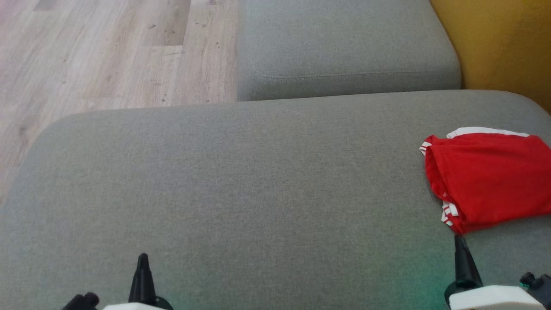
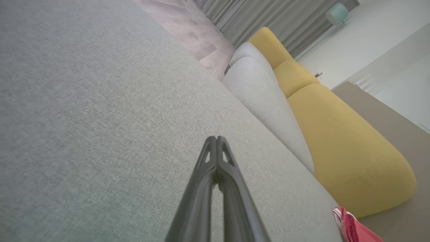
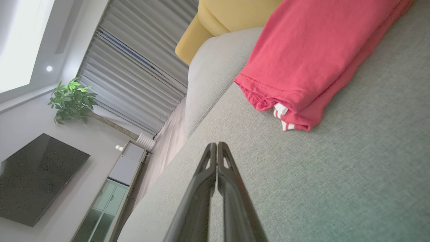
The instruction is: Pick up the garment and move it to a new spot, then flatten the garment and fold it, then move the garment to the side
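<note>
Head view: garment [image 1: 490,181] (red, white stripe trim) lies folded on the grey seat cushion [image 1: 258,181], far R side, cut off by the R frame edge. White-striped edges show along its top and at its near-L corner. Fabric is stacked in layers w/ the layered edge facing L.

L jaws: together, tips meeting, nothing clamped. L fingers [image 1: 143,275] rise from the bottom edge at lower L, above bare cushion, well apart from the garment.

R jaws: together, nothing clamped. R fingers [image 1: 462,258] rise at lower R; the tip sits just below the garment's near corner.

Beyond the seat cushion: a second grey cushion [image 1: 344,47] at top centre, wood floor [image 1: 107,51] at upper L, yellow upholstery [image 1: 503,38] at upper R.

L wrist view: both fingers [image 2: 201,188] lie flush against each other from mid-length to tip, above plain grey fabric. A small part of the garment [image 2: 352,228] shows at the lower R corner, well apart from the tips. The yellow upholstery [image 2: 346,148] runs along the far side of the cushions. Grey curtain [image 2: 268,20] at top.

R wrist view: fingers [image 3: 231,195] pressed together, tips pointing toward the garment [image 3: 319,57] but apart from it; a strip of bare cushion lies between. Striped trim pokes out from between the layers at the corner nearest the tips. Background, L side: dark TV screen [image 3: 37,181], potted plant [image 3: 72,101], low cabinet [image 3: 124,174].
</note>
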Controlling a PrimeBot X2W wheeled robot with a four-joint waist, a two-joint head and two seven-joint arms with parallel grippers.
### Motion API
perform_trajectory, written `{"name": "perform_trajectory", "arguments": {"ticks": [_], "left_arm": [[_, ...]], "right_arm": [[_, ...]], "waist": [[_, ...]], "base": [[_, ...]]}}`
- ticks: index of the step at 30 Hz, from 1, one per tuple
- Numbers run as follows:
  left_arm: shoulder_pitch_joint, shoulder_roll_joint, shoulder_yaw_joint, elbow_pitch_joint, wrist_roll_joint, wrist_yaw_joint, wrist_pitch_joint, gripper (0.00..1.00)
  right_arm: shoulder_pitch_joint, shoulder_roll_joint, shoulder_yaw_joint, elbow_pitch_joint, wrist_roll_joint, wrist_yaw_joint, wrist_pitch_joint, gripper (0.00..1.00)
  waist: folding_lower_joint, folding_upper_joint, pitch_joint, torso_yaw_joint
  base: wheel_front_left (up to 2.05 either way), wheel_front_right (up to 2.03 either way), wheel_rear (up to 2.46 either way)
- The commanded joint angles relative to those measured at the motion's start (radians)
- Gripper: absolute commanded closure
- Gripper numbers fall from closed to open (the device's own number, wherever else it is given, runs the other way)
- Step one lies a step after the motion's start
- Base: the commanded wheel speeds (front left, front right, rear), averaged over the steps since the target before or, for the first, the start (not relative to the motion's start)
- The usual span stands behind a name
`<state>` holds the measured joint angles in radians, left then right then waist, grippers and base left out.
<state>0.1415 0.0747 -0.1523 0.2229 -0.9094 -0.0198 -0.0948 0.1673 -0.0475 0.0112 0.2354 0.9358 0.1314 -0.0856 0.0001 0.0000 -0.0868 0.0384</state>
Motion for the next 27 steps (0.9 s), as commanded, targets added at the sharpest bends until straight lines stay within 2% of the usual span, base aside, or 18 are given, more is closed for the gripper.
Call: {"name": "perform_trajectory", "arguments": {"ticks": [1,27], "left_arm": [[-0.066,0.01,0.037,-0.025,-0.026,-0.01,0.006,1.0],[-0.145,0.009,0.118,-0.005,-0.338,-0.054,0.079,1.0]], "right_arm": [[-0.068,-0.022,0.001,-0.029,0.028,0.0,0.004,1.0],[-0.158,-0.024,-0.04,-0.013,0.323,-0.001,0.078,1.0]], "waist": [[-0.0001,0.0,0.002,-0.001],[-0.0001,0.0,0.04,-0.017]], "base": [[0.0,0.0,0.0],[0.0,0.0,0.0]]}}
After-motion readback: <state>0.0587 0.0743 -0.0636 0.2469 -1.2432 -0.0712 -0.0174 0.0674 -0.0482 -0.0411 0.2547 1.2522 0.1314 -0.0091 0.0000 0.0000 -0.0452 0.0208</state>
